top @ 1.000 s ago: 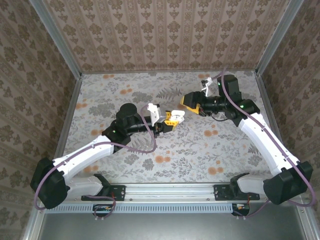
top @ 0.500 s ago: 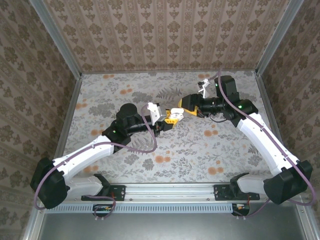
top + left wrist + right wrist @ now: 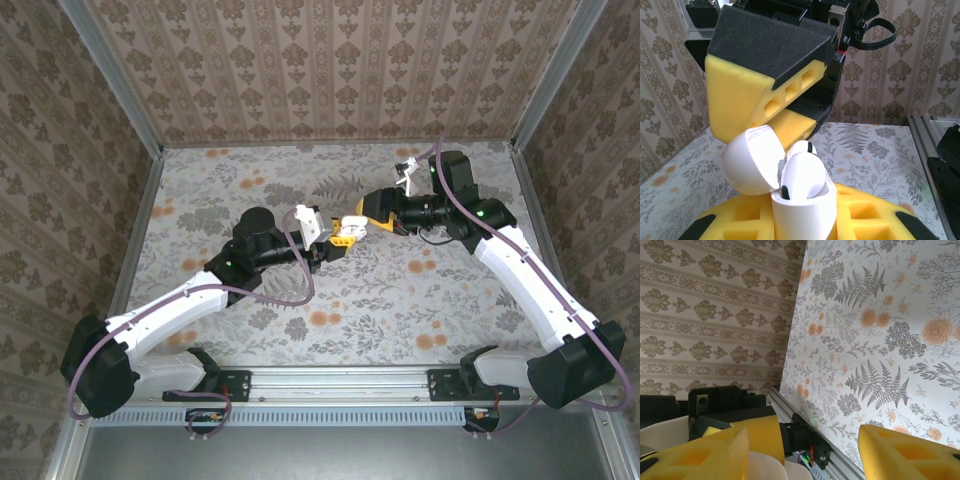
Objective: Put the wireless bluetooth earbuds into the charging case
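Right gripper [image 3: 355, 224] shifted left, arm outstretched, jaws apart; left gripper [image 3: 333, 245], arm reaching forward, clamps open charging case [image 3: 802, 212].

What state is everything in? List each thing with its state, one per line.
left gripper: shut on the case.
right gripper: open, fingers spread near the lid.
case: held upright between the left fingers.
lid: flipped open to one side.
earbud: seated in the case, top poking out.
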Motion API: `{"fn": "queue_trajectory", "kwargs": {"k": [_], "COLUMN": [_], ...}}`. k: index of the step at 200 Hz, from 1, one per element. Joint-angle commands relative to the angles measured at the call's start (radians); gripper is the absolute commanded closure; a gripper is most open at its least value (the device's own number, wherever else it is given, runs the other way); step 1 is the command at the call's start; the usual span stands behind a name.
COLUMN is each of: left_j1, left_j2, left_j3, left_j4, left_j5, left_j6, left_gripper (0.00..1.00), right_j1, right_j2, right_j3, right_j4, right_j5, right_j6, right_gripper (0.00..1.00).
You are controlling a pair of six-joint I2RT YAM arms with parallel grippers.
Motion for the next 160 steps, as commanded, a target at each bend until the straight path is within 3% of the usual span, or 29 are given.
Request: {"fn": "queue_trajectory", "kwargs": {"k": [1, 160], "left_j1": [-0.002, 0.014], "left_j2": [-0.026, -0.031], "left_j3": [-0.001, -0.014], "left_j4": [0.05, 0.089], "left_j5": [-0.056, -0.093], "left_j6": [-0.001, -0.058], "left_gripper": [0.96, 0.96], "right_j1": [0.015, 0.017], "right_j2": [-0.006, -0.04], "right_j3": [0.025, 0.006], "right_j4": [-0.042, -0.051], "right_j5": [-0.027, -0.017], "right_j6": [-0.024, -0.042], "right_gripper": [0.39, 0.39]}}
